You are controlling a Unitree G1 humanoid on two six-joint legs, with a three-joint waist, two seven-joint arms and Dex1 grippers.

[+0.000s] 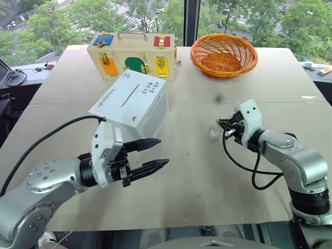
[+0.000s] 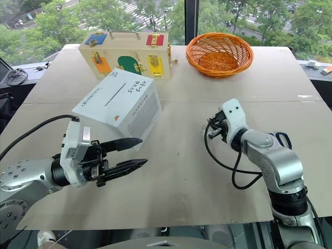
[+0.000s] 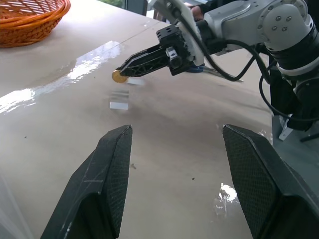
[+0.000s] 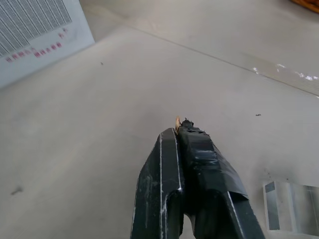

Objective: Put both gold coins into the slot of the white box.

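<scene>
Left gripper (image 1: 154, 154) hangs low over the near part of the desk (image 1: 197, 181), with its two black fingers apart and nothing between them. Just beyond it the white box (image 1: 132, 104) sits flat on the desk, at an angle, its wide face with the slot (image 1: 129, 95) turned up. To the right, the right gripper (image 3: 119, 75) is held a little above the desk, its fingers pressed together on a gold coin (image 3: 118, 76) at the very tips. Under it a small clear plastic holder (image 3: 119, 100) lies on the desk, well apart from the box. Farther back stand a wooden case (image 1: 132, 54) with coloured doors and, to its right, an orange basket (image 1: 223, 54).
</scene>
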